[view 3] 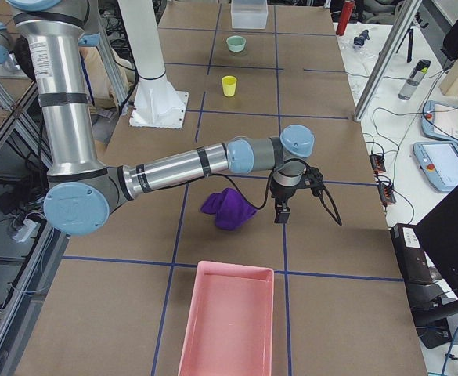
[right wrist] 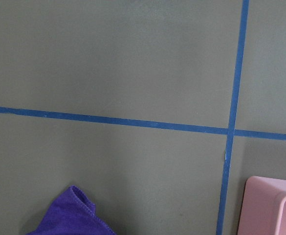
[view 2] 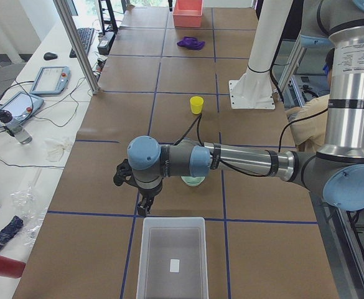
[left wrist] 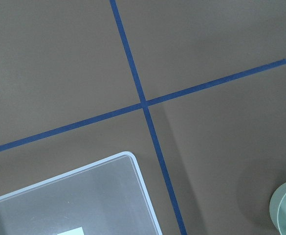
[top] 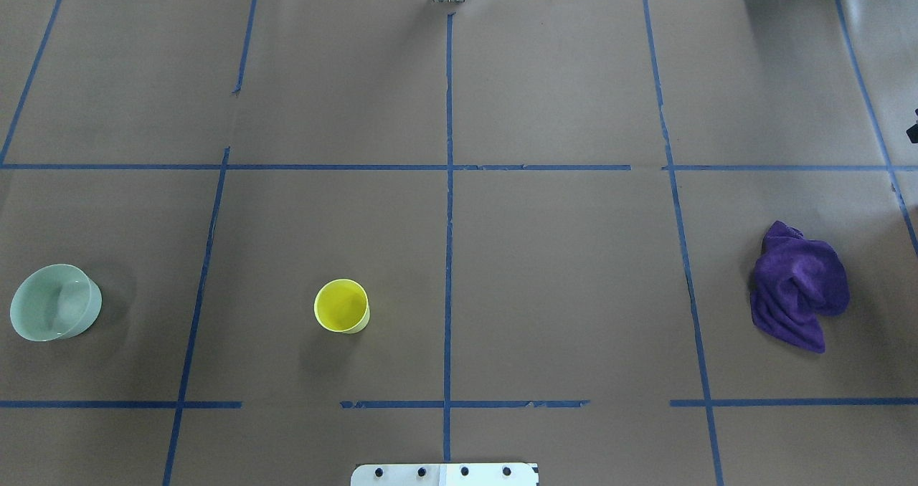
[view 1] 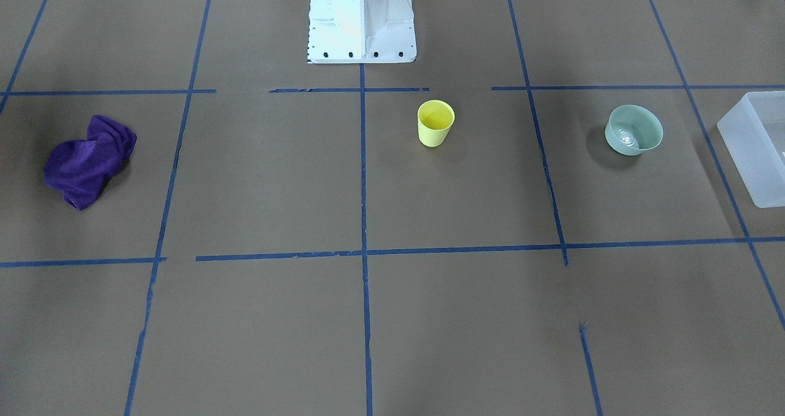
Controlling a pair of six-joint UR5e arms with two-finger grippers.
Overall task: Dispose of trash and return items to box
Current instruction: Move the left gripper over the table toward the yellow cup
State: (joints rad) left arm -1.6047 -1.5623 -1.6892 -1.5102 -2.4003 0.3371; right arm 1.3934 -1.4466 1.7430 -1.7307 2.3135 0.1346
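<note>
The yellow cup stands upright near the table's middle, also in the overhead view. The mint-green bowl sits to its left in the overhead view. The frosted box stands beyond the bowl at the table's left end, with one corner in the left wrist view. My left gripper hangs over the table between bowl and box; I cannot tell if it is open. My right gripper hangs beside the purple cloth; I cannot tell its state either.
A pink tray lies at the table's right end, past the purple cloth. The white robot pedestal stands at the table's robot-side edge. Blue tape lines divide the brown tabletop. Cables and tablets lie on the side bench.
</note>
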